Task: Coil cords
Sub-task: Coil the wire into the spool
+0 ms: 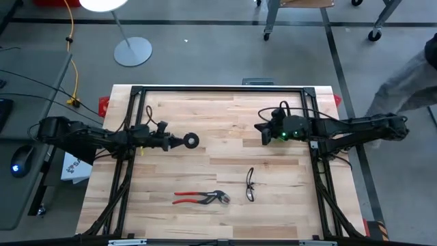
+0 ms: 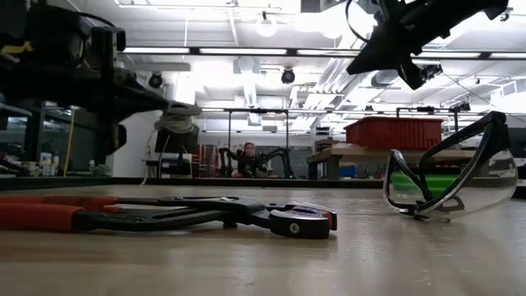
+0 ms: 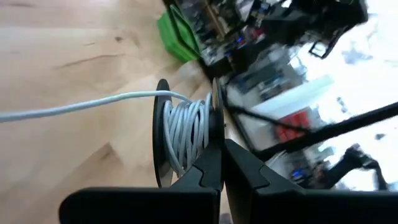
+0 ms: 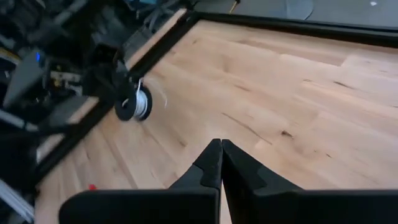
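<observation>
Left end effector [image 1: 179, 142] sits at left-centre of the light wooden bench [image 1: 225, 212], fingers clamped on the small black round spool [image 1: 192, 141], held off the surface. Likely held out like that so the thin white cord [image 3: 93, 102] can wind on freely. Left wrist view shows several white turns already on the spool and one strand running off it, free end out of view. One spool, one cord.

Near centre: one pair of red-handled pliers [image 1: 201, 198] flat on the bench, and just right of it one pair of clear safety glasses [image 1: 250, 184] resting there too. Both are well apart from the spool and probably not part of the coiling.

Right end effector [image 1: 262, 130] hovers above the bench at right-centre, pointing toward the spool, fingers together and holding nothing. Judged to be waiting or lining up to take the strand. Coiling looks partly done.
</observation>
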`<state>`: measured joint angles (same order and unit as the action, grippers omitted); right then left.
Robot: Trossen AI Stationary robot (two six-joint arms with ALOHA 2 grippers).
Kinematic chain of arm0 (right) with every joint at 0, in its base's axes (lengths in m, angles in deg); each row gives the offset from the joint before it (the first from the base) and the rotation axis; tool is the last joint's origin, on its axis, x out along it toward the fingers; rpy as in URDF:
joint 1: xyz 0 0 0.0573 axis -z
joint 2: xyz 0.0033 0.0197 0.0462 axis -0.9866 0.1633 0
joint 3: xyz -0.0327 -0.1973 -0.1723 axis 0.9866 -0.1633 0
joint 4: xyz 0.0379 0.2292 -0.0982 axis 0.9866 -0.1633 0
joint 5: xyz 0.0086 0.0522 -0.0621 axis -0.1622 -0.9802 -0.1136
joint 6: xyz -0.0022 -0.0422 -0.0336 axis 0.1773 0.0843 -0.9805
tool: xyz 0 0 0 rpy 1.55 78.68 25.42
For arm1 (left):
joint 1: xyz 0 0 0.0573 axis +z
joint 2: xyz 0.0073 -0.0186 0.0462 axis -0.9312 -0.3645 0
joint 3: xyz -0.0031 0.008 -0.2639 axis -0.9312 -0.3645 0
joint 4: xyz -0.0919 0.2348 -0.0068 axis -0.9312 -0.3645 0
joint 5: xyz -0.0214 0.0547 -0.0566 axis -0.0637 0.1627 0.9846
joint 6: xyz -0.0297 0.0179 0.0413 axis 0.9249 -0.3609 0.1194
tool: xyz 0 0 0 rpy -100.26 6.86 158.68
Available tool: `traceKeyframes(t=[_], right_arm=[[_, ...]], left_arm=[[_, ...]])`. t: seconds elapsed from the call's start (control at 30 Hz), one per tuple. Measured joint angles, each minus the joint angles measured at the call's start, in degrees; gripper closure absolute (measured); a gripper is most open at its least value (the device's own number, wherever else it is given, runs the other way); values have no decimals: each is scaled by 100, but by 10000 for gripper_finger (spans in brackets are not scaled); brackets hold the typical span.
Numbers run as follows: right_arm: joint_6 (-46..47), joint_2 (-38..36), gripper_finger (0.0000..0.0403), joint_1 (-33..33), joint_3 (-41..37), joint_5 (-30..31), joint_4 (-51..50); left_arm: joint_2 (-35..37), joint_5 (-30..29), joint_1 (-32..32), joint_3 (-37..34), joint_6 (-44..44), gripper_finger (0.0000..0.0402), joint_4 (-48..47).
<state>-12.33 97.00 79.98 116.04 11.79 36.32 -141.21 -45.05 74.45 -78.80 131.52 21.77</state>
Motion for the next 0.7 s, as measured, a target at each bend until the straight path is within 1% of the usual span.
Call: traceKeyframes(t=[0.1, 0.17, 0.27, 0.33, 0.47, 0.57, 0.7], right_arm=[[-272, 2, 403, -100, -9, -3, -130], [-412, 2, 403, -96, -9, -23, -320], [-673, 2, 403, 0, -9, -171, -505], [-894, 2, 403, 75, -9, -396, -509], [-1176, 2, 403, 200, -9, -690, -475], [-1318, 2, 403, 277, -9, -970, -473], [-1428, -44, 403, 296, -9, -1079, -473]], left_arm=[[-18, -17, -2, 39, -464, 402, -423], [-40, -205, 0, 44, -715, 402, -638], [-131, -584, 0, -12, -831, 401, -782], [-229, -649, 4, -18, -823, 402, -794], [-484, -648, -18, -11, -77, 402, -707], [-744, -691, -92, -12, 425, 402, -330], [-1198, -772, -158, 91, 795, 401, -222]])
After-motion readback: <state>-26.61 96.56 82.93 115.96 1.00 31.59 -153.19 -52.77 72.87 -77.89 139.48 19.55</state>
